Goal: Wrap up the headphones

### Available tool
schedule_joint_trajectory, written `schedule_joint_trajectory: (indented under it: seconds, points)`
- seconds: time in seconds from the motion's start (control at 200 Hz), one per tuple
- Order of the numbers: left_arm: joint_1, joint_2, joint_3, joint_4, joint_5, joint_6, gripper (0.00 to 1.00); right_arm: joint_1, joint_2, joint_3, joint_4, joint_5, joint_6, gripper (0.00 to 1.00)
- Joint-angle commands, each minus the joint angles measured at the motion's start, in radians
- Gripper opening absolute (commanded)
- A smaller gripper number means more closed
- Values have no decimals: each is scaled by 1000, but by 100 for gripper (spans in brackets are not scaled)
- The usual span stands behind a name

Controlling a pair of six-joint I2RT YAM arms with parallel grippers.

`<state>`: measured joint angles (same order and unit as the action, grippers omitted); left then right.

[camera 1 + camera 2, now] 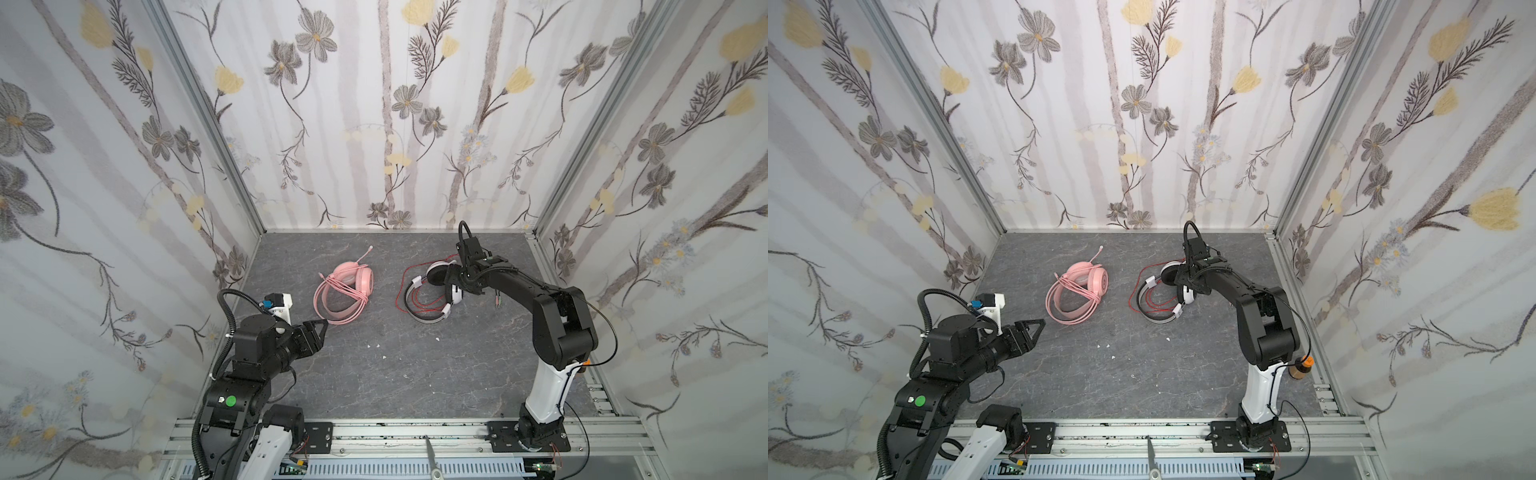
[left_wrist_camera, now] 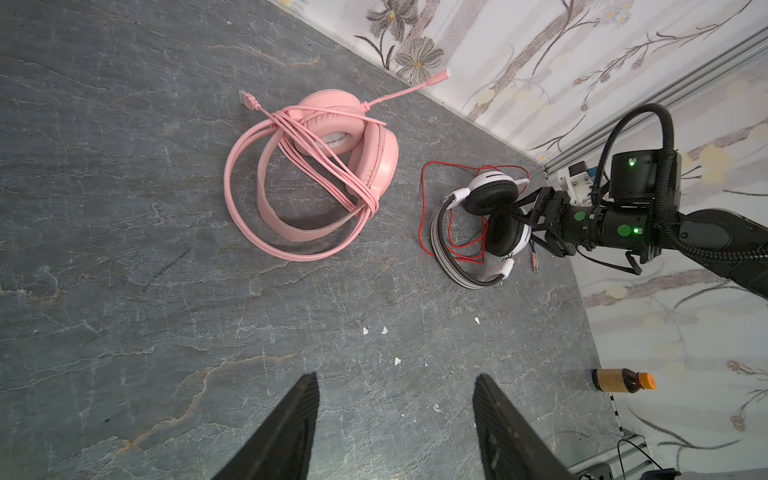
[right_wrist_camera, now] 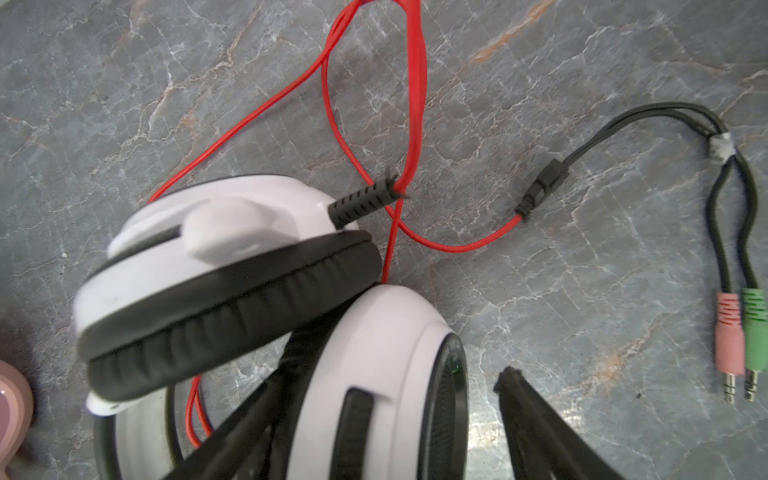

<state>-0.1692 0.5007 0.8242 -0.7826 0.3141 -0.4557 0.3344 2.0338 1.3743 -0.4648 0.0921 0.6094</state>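
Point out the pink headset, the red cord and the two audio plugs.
pink headset point(image 2: 379, 162), left wrist view, on its outer earcup shell.
red cord point(image 3: 419, 83), right wrist view, on the flat strand of the loop.
audio plugs point(image 3: 729, 336), right wrist view, on the pink plug's sleeve.

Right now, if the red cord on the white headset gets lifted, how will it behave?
Probably floppy: the red cord lies in loose thin loops. It may snag, since it crosses itself beside the white headset. The twin plugs would likely dangle at its end.
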Motion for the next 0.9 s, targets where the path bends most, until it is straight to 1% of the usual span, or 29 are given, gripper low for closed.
schedule_joint_trajectory:
  seconds: [0.0,0.095,0.115,0.135,0.305,0.455,0.595,0.729,0.819,0.859,0.879,0.894]
  points:
    - [0,-2,-3,11,-18,1,62,2,-51,2,-21,22,5,81]
    - [0,-2,-2,10,-22,0,62,3,-95,3,-20,57,2,84]
    - [0,-2,-2,11,-24,-1,62,3,-99,5,-18,61,-1,97]
    - [0,-2,-2,11,-24,-1,62,2,-101,7,-17,63,-4,99]
    - [0,-2,-1,8,-26,-2,62,3,-49,19,-38,47,-11,97]
    - [0,-2,0,7,-27,-2,62,13,-21,-30,-9,10,8,96]
    - [0,-2,-1,7,-26,-2,62,17,11,-57,9,4,8,94]
    - [0,-3,-3,11,-21,0,59,15,30,-61,18,24,-5,91]
    - [0,-2,-3,11,-22,-1,59,16,29,-64,20,27,-8,87]
    - [1,-2,-3,10,-23,-1,59,15,27,-65,26,11,-14,73]
    - [0,-2,-3,11,-21,0,59,15,24,-64,26,7,-15,68]
    - [0,-2,-3,11,-21,0,59,15,23,-64,25,4,-15,67]
